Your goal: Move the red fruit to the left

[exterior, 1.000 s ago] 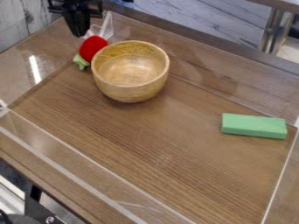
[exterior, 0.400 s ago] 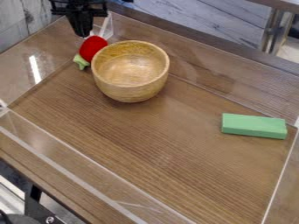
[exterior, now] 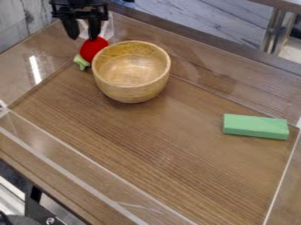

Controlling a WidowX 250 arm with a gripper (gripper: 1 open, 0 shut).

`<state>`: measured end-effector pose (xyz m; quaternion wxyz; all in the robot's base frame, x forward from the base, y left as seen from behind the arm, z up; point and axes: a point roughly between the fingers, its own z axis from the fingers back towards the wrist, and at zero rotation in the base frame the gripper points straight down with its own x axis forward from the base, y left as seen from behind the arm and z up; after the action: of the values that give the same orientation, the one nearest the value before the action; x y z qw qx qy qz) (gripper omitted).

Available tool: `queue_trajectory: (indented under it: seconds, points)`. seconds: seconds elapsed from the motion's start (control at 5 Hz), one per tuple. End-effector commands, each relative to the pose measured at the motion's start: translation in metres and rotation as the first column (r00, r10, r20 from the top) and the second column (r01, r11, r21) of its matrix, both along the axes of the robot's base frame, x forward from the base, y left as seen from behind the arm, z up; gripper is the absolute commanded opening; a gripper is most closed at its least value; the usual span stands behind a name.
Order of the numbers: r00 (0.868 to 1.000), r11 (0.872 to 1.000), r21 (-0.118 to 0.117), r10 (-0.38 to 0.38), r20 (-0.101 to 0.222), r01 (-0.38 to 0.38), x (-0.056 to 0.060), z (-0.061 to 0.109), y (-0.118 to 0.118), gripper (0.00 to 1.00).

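Observation:
The red fruit (exterior: 91,48) lies on the wooden table at the far left, touching the left rim of the wooden bowl (exterior: 130,70), with its light green leaf end (exterior: 80,62) pointing toward the front left. My black gripper (exterior: 83,32) hangs straight down just above the fruit's far side. Its fingers stand spread apart and nothing is between them.
A flat green rectangular block (exterior: 255,127) lies at the right of the table. A clear low wall (exterior: 70,167) borders the table along its front and left sides. A metal frame leg (exterior: 273,35) stands at the back right.
The gripper's fingers have spread apart above the red fruit, which still rests on the table beside the bowl. The hand has hardly moved.

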<state>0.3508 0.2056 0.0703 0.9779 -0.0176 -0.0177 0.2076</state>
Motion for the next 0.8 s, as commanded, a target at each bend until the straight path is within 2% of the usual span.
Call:
queue_trajectory:
  seconds: [0.0,0.2,0.4,0.6]
  points:
    - [0.995,0.998,0.053,-0.024,0.098,0.019,0.009,0.048,-0.003,0.0]
    - [0.996,0.998,0.056,0.014,0.093,-0.019,0.006,0.046,0.0,1.0]
    - [0.995,0.997,0.058,0.052,0.089,-0.057,0.004,0.045,0.002,1.0]
    - [0.995,0.998,0.057,0.032,0.096,-0.038,0.005,0.059,-0.003,1.0]
